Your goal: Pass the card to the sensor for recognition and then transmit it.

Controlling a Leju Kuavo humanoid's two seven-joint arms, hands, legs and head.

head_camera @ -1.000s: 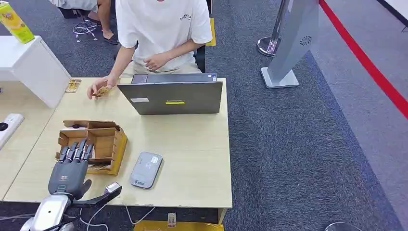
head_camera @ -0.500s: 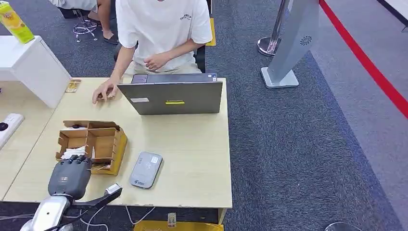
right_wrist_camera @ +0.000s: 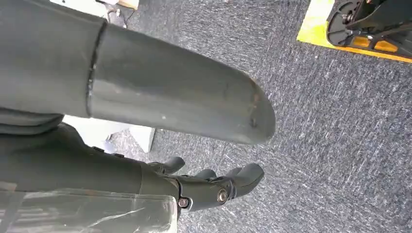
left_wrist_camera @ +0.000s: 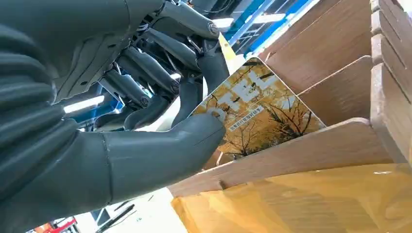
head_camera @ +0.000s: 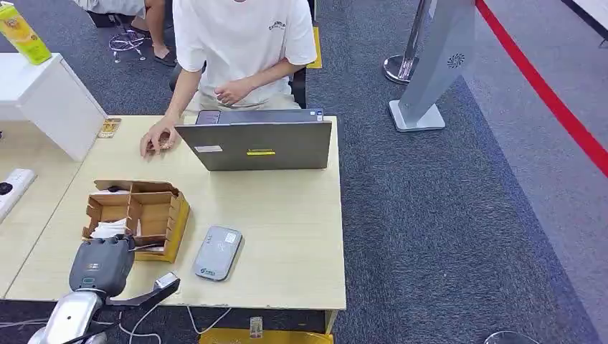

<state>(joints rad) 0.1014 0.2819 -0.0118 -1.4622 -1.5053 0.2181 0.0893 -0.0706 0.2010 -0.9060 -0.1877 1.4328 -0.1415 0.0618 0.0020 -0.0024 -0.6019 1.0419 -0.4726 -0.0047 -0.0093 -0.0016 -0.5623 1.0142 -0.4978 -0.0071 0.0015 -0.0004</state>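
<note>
Card (left_wrist_camera: 257, 114), orange with a tree print, stands tilted in a compartment of the cardboard box (head_camera: 161, 208), leaning behind a low divider; in the left wrist view the left hand (left_wrist_camera: 160, 104) pinches it, the thick thumb pressed on its printed face and the dark fingers (left_wrist_camera: 214, 63) curled behind its upper edge. From the head view that hand (head_camera: 100, 264) is bent down over the box's near-left compartment, at the near-left part of the tabletop (head_camera: 287, 229). Just right of the box, close to the near edge, lies a grey sensor (head_camera: 217, 252), flat and apart from the box. Along the far edge stands an open grey laptop (head_camera: 254, 143), its lid back toward the robot. A person in a white shirt (head_camera: 240, 36) sits behind it, one hand (head_camera: 159, 136) resting on the tabletop near the far-left corner, beside a small yellowish card (head_camera: 109, 127) at that corner. The right hand (right_wrist_camera: 214, 187) hangs over grey carpet (right_wrist_camera: 340, 121), its fingers loosely curled and holding nothing. A white block (head_camera: 43, 100) stands beyond the left edge of the tabletop, with a yellow-green carton (head_camera: 23, 32) on it.
</note>
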